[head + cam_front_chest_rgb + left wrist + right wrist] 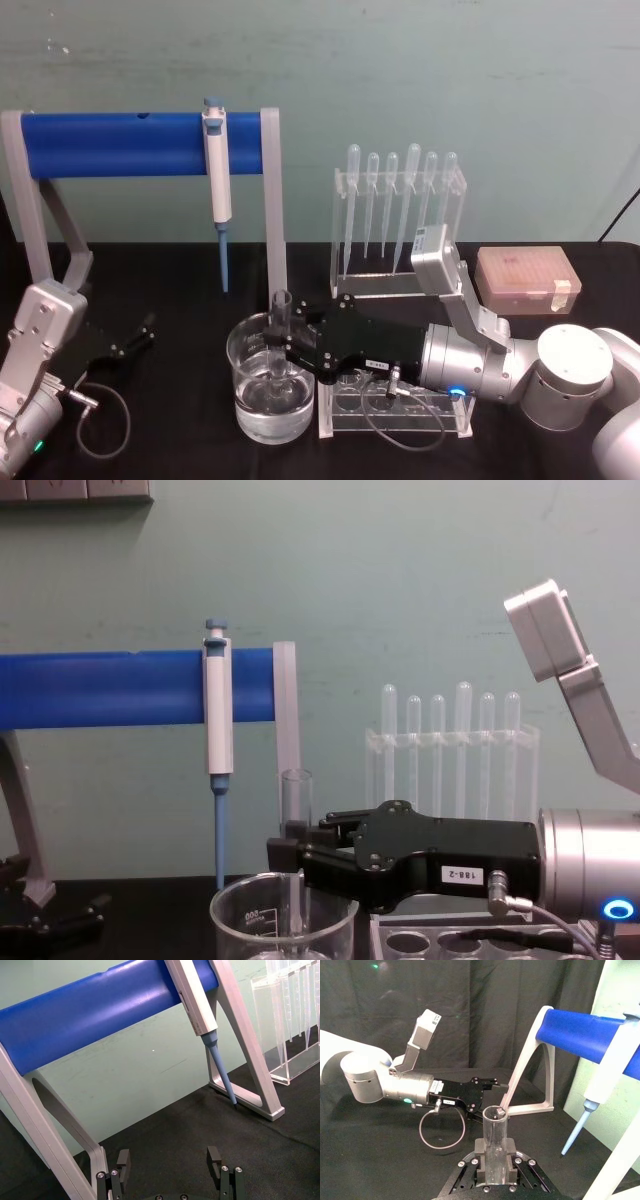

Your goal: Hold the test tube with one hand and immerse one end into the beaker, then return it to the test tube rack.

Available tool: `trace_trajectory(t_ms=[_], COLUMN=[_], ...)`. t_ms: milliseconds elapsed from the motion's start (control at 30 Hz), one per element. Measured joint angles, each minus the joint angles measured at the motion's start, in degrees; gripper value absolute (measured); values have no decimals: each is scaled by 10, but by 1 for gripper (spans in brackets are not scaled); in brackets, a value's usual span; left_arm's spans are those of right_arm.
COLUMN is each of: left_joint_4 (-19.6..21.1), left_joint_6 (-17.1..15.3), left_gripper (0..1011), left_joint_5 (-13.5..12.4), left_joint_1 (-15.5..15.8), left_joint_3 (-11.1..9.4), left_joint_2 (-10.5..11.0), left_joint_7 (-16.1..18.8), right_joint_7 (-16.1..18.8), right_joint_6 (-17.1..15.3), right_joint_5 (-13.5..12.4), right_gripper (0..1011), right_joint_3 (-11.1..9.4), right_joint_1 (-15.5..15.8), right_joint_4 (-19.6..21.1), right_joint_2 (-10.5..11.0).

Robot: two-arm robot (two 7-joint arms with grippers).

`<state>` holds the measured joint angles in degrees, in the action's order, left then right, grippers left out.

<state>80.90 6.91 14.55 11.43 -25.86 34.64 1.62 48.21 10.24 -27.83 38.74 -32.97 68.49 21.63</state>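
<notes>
The test tube (281, 330) stands upright, a clear glass tube with its open rim on top. My right gripper (287, 352) is shut on it around mid-height, reaching in from the right. The tube's lower end is inside the beaker (250, 345), a wide clear glass with water in its bottom part. From the chest, the tube (296, 800) rises above the beaker (245, 920), held by the right gripper (288, 855). The right wrist view sees the tube (495, 1135) from the side, upright between the fingers (479, 1152). My left gripper (135, 338) rests open at the left; the left wrist view shows its fingers (123, 1159) apart.
A grey stand with a blue bar (120, 145) carries a blue-and-white micropipette (217, 165) behind the beaker. A clear rack of thin pipettes (400, 215) stands at the back. A clear tube rack (440, 412) sits under my right wrist. A pink tip box (525, 280) lies at the far right.
</notes>
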Motion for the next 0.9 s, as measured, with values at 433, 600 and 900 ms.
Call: trace_trajectory(t_ms=[433,600,900], left_joint_4=[0,0,0], left_joint_6=[0,0,0], left_gripper=[1000,1000,1000], left_joint_5=[0,0,0], left_joint_1=[0,0,0], left_joint_3=[0,0,0], left_joint_2=[0,0,0], left_joint_7=[0,0,0], right_joint_7=[0,0,0], right_joint_6=[0,0,0], right_joint_5=[0,0,0], right_gripper=[224,225,224], right_joint_3=[0,0,0], right_joint_1=[0,0,0], right_joint_4=[0,0,0], right_joint_2=[0,0,0])
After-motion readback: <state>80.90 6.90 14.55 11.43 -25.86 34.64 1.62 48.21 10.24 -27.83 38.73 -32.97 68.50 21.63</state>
